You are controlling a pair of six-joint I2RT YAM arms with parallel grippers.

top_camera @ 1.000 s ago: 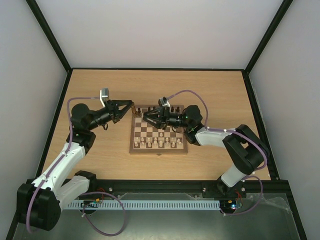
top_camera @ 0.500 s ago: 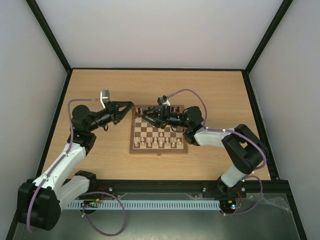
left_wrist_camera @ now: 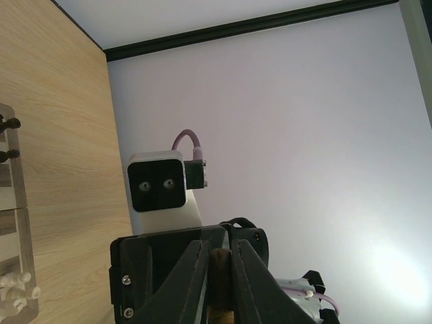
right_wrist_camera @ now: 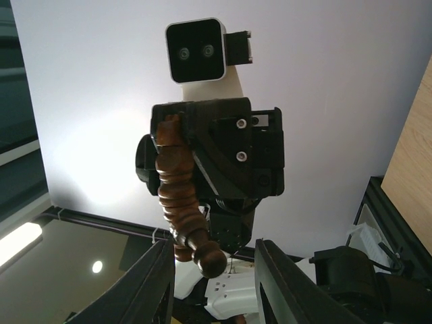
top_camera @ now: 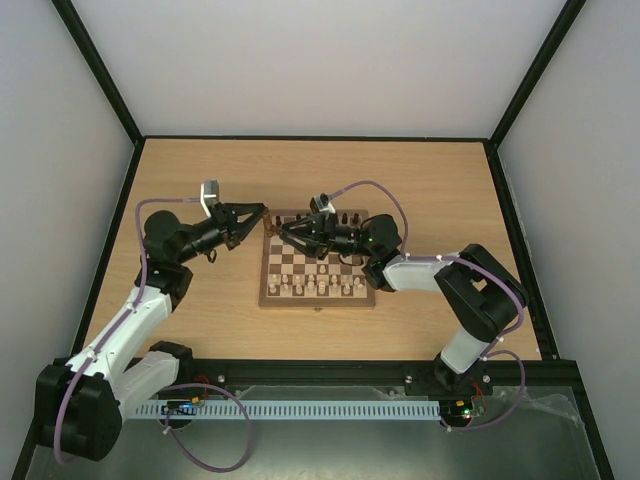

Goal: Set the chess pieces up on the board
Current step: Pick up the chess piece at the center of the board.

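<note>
1. Above: clamps a dark chess piece (top_camera: 265, 212) in left gripper (top_camera: 260, 211) at the far left corner of the board (top_camera: 316, 262), right gripper (top_camera: 273, 228) just beside
2. Left wrist: pinches the piece between narrow jaws
3. Right wrist: flanks the piece's end with half-parted jaws

Soft, even light fills the top view, leaving only faint shadows on the table (top_camera: 200, 180). In both wrist views, a bright glare patch blooms on the white wall (left_wrist_camera: 304, 135).
</note>
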